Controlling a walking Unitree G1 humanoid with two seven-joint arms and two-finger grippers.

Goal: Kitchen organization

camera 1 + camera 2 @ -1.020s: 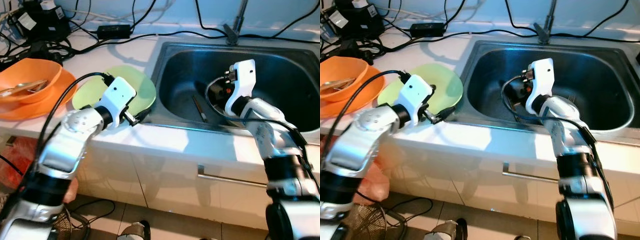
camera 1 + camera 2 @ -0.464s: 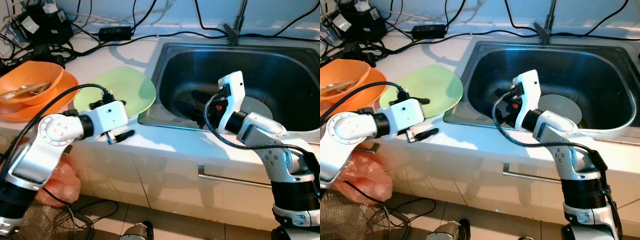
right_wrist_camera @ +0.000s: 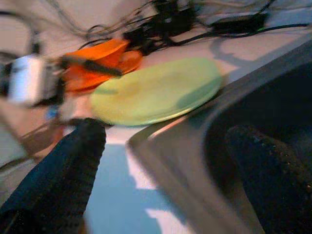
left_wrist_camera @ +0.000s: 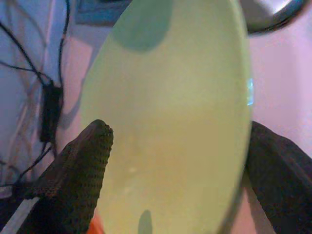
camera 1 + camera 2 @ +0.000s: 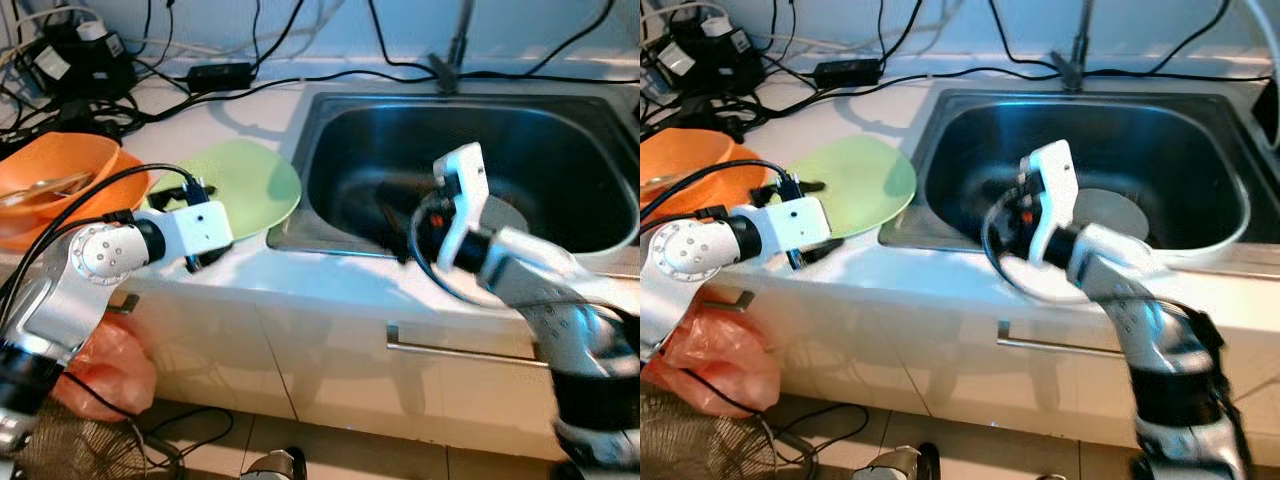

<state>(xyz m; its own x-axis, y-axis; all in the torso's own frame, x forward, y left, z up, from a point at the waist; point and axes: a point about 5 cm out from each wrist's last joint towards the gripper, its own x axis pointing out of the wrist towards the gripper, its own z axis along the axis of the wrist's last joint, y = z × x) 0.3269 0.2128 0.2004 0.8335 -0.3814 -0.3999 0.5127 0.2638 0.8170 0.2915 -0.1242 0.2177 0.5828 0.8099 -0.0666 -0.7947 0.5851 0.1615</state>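
Note:
A pale green plate (image 5: 245, 180) lies flat on the white counter, just left of the steel sink (image 5: 330, 105). My left gripper (image 5: 218, 224) is at the plate's near-left edge. It is open, and the plate (image 4: 170, 112) spans the gap between its fingers (image 4: 80, 165). My right gripper (image 3: 168, 131) is open with nothing between its fingers, raised over the sink's near-left part and facing across the rim toward the green plate (image 3: 156, 90). A grey round dish (image 5: 1108, 212) lies on the sink floor behind the right wrist.
An orange bowl (image 5: 55, 172) holding a spoon sits on an orange plate at the counter's left end. Black cables and power adapters (image 5: 85, 65) crowd the back left. The faucet (image 5: 452, 55) stands behind the sink. A drawer handle (image 5: 455, 350) and an orange bag (image 5: 100, 362) are below.
The left gripper drew back leftward along the counter's front to the plate's near-left edge. The right gripper withdrew from over the grey dish toward the sink's near-left side. The camera shifted slightly.

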